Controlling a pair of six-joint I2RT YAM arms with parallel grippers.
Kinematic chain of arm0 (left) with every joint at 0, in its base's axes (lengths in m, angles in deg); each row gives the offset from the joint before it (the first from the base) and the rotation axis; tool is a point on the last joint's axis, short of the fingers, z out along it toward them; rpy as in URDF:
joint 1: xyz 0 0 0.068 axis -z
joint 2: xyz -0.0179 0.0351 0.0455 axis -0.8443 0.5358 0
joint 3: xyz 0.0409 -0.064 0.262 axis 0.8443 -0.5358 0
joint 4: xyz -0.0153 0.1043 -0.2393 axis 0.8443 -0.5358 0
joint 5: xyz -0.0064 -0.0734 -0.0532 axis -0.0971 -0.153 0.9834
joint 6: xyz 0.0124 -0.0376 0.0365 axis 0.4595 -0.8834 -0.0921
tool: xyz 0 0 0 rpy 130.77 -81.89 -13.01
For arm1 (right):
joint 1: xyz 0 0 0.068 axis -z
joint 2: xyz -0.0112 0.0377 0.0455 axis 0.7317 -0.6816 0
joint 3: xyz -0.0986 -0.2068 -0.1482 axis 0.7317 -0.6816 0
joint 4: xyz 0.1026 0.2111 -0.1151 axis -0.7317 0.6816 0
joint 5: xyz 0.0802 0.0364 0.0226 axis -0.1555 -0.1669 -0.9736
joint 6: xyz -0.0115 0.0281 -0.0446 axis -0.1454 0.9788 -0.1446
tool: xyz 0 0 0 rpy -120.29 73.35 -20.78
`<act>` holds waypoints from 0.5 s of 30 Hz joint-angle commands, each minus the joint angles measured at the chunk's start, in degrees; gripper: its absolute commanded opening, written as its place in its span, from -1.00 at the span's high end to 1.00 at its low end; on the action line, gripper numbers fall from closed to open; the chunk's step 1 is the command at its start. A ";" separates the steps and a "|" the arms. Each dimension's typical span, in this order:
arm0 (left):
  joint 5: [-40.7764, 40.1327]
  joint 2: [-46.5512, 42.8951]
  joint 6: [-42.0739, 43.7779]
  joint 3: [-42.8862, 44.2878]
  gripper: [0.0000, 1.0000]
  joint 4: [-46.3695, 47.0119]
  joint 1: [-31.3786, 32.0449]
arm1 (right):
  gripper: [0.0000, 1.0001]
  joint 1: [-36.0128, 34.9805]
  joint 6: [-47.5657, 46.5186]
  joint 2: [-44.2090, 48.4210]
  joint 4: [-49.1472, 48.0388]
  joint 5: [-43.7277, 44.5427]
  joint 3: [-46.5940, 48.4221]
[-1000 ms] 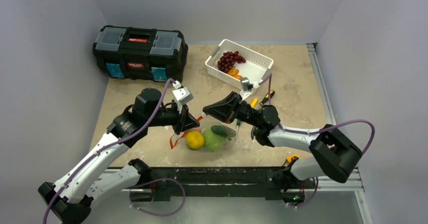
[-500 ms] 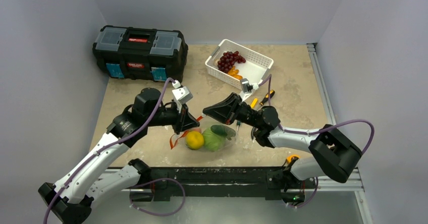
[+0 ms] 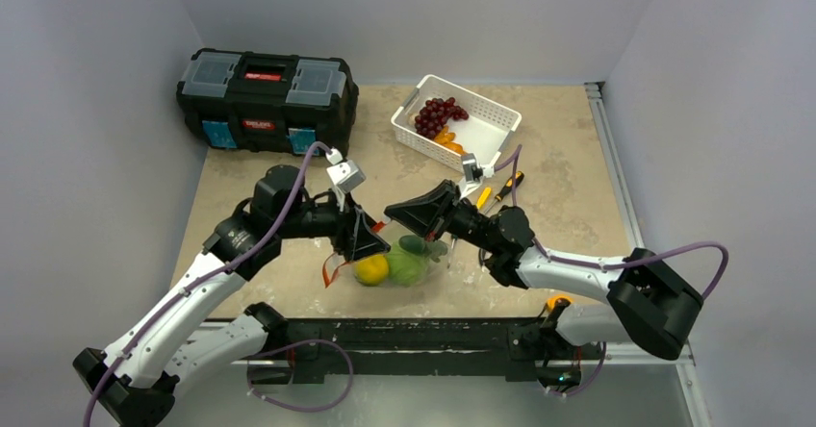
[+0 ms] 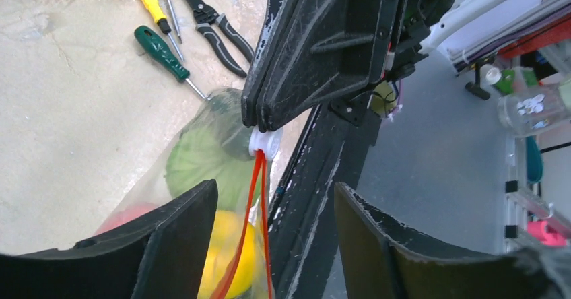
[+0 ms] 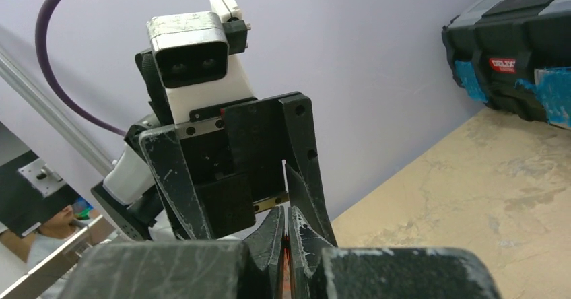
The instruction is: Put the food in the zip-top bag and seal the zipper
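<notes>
The clear zip-top bag [image 3: 423, 263] hangs just above the table, holding the food: a yellow-orange citrus [image 3: 370, 269], a light-green cabbage [image 3: 409, 269] and a dark cucumber [image 3: 416, 246]. A pink fruit [image 4: 128, 215] shows low inside in the left wrist view. My right gripper [image 3: 390, 214] is shut on the orange-red zipper [image 4: 258, 198], right above its white slider [image 4: 264, 143]. The orange strip shows between the right gripper's [image 5: 287, 211] pressed jaws. My left gripper [image 4: 275, 188] stands open astride the zipper, which runs untouched between its fingers [image 4: 182, 235].
A black toolbox [image 3: 267, 100] stands at the back left. A white slotted basket [image 3: 481, 124] with grapes is at the back right. Screwdrivers [image 4: 161, 50] and pliers [image 4: 219, 29] lie on the table behind the bag.
My left gripper has opened and let go of the zipper, shifting slightly right toward the bag. My right gripper has closed tighter on the zipper.
</notes>
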 commanded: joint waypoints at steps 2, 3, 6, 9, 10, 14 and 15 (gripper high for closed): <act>-0.99 0.26 -6.25 4.24 -0.32 2.84 -0.38 | 1.00 -0.50 -3.91 2.06 1.87 4.76 0.47; -1.48 0.69 -6.82 4.72 -0.31 2.92 -0.43 | 1.00 -0.49 -3.84 2.06 1.70 4.67 0.40; -1.41 1.92 -10.06 5.05 -0.09 5.35 -1.14 | 1.00 -0.50 -3.94 2.14 1.54 4.71 0.33; -0.08 3.09 -12.55 4.55 0.13 8.21 -1.79 | 1.00 -0.49 -4.04 2.46 1.43 4.34 0.29; 0.37 3.45 -12.98 4.53 0.19 8.70 -1.84 | 1.00 -0.54 -4.12 2.72 1.60 4.24 0.28; 0.02 4.22 -14.03 4.38 0.39 10.31 -2.30 | 1.00 -0.49 -4.48 3.02 1.69 3.59 0.29; 0.31 4.20 -14.43 4.20 0.41 11.03 -2.34 | 1.00 -0.51 -4.48 3.00 1.65 3.48 0.25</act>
